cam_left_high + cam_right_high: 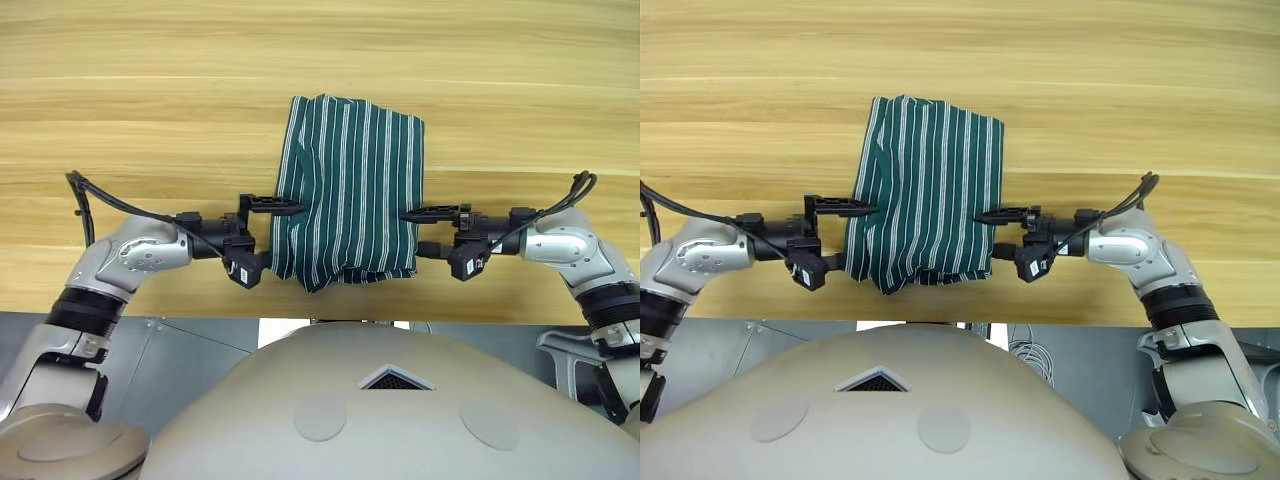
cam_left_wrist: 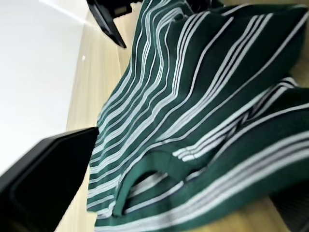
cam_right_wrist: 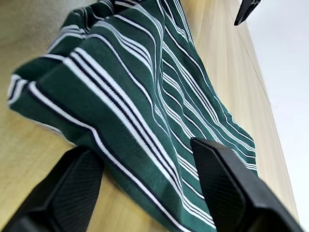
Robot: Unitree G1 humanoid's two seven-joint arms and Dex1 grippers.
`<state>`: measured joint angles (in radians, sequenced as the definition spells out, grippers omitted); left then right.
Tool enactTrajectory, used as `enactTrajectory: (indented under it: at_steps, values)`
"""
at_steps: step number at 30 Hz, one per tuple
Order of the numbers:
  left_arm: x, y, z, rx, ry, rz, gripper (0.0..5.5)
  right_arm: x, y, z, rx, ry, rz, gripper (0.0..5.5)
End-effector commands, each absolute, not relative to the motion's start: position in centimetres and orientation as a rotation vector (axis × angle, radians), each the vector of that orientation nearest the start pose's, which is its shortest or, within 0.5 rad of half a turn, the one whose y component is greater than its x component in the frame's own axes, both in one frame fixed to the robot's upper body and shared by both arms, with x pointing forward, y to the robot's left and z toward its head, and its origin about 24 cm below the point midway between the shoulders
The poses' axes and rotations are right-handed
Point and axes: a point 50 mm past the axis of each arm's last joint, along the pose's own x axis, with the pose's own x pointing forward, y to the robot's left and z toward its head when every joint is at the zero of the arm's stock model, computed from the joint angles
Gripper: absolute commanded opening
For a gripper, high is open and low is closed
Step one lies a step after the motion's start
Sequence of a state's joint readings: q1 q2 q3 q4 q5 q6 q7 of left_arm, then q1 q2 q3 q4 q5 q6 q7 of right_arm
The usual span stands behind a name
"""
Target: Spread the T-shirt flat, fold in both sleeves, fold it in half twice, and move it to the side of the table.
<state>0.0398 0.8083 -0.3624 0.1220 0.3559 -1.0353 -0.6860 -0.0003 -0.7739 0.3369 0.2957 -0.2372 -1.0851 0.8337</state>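
A dark green T-shirt (image 1: 350, 190) with white stripes lies folded into a compact rectangle on the wooden table (image 1: 150, 90), close to the front edge. Its near end is bunched and uneven. My left gripper (image 1: 282, 235) is at the shirt's left edge, open, with the cloth edge between its spread fingers (image 2: 43, 179). At the right edge my right gripper (image 1: 413, 232) is open as well, one finger (image 3: 231, 188) on each side of the shirt's hem (image 3: 145, 193). Neither gripper is pinching the cloth.
The table's front edge (image 1: 200, 312) runs just below both grippers, with a grey floor beyond it. Bare wood stretches to the left (image 1: 100, 130), to the right (image 1: 540, 110) and behind the shirt.
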Motion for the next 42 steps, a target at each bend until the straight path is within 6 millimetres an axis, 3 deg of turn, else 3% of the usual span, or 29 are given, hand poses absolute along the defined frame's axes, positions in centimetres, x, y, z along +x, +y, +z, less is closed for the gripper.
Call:
enactTrajectory:
  at_steps: [1,17,21,23,28,32,35,39,42]
  values:
    - [13.2,18.0,-1.9,1.157,-0.066,-1.802,5.40,16.5,-19.4,1.5,-1.045,-0.179,1.614,3.21]
    - [10.5,19.8,-4.3,1.037,0.104,-1.938,2.04,17.4,-18.9,1.9,-1.029,-0.246,1.576,0.08]
    - [10.0,20.3,-4.6,0.918,0.179,-1.893,1.29,17.8,-18.9,2.1,-1.004,-0.274,1.569,0.03]
    - [10.1,20.2,-4.0,0.786,0.218,-1.833,1.22,18.0,-18.8,2.3,-0.948,-0.278,1.566,0.03]
    - [11.0,18.7,-0.6,0.336,0.272,-1.715,0.75,18.3,-18.8,3.0,-0.629,-0.174,1.588,0.03]
    - [10.9,18.4,1.8,0.058,0.331,-1.657,0.07,18.8,-19.0,4.0,-0.376,-0.106,1.644,0.03]
    - [11.0,18.9,3.3,-0.085,0.373,-1.587,0.00,19.0,-19.5,4.2,-0.173,-0.024,1.679,0.03]
    - [14.5,19.6,5.8,-0.213,0.288,-1.401,0.00,19.0,-20.3,3.2,0.020,0.204,1.740,0.03]
    - [16.6,20.7,5.4,-0.250,0.336,-1.260,0.00,20.2,-20.6,3.3,0.166,0.330,1.711,0.03]
